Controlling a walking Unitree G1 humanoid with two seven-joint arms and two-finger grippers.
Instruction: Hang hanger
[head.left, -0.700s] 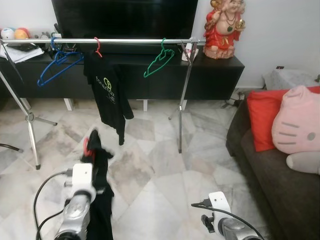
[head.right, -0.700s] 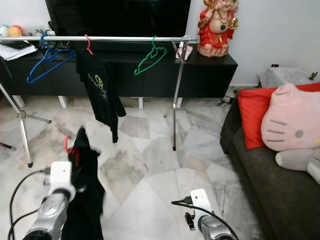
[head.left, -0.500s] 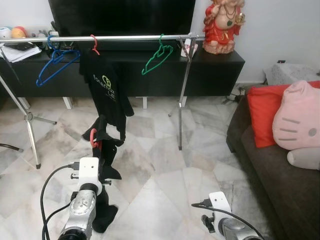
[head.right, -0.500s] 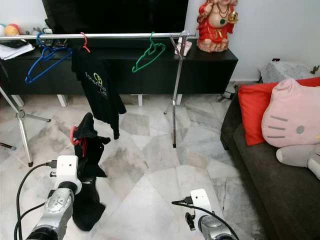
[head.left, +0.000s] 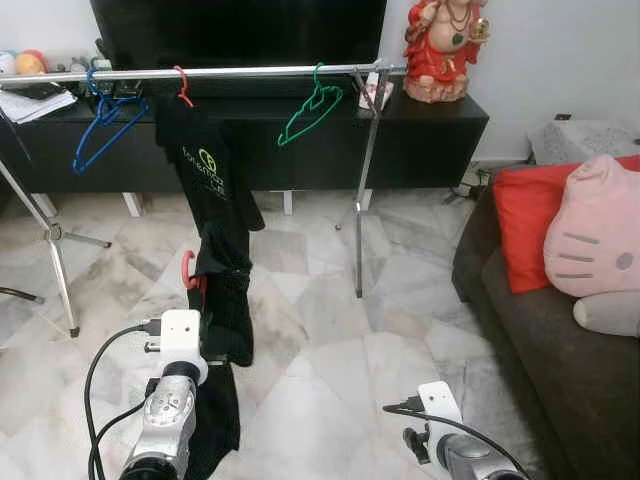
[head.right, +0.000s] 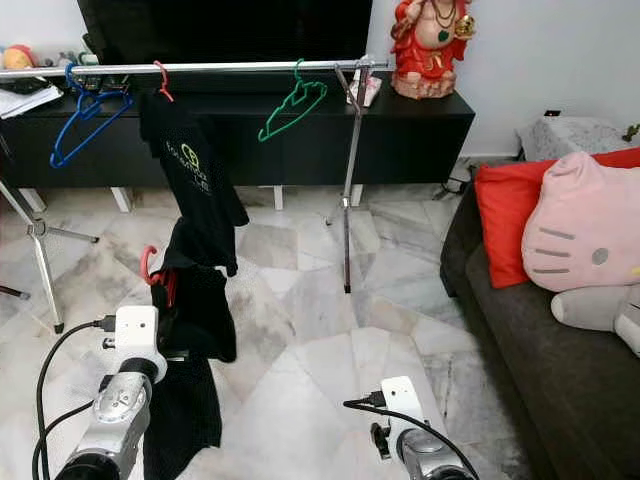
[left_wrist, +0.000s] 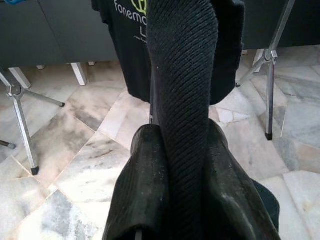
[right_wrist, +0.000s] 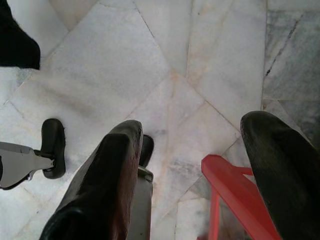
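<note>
Left hand (left_wrist: 182, 165) raised at near left, its 2 fingers (left_wrist: 145, 190) clamped on a black garment (head.left: 222, 330) carried on a red hanger (head.left: 187, 270), whose hook pokes up just above the hand, below the far clothes rail (head.left: 250, 71). Right hand (right_wrist: 192, 185) low at near right, fingers spread, gripping nothing, over marble floor (head.left: 320, 330).

I am reading only one print, pale letters beginning "fonema" under a yellow-green round logo, standing on the black T-shirt (left_wrist: 131, 30) hanging from the rail (head.left: 250, 71); the letters after that are hidden.
</note>
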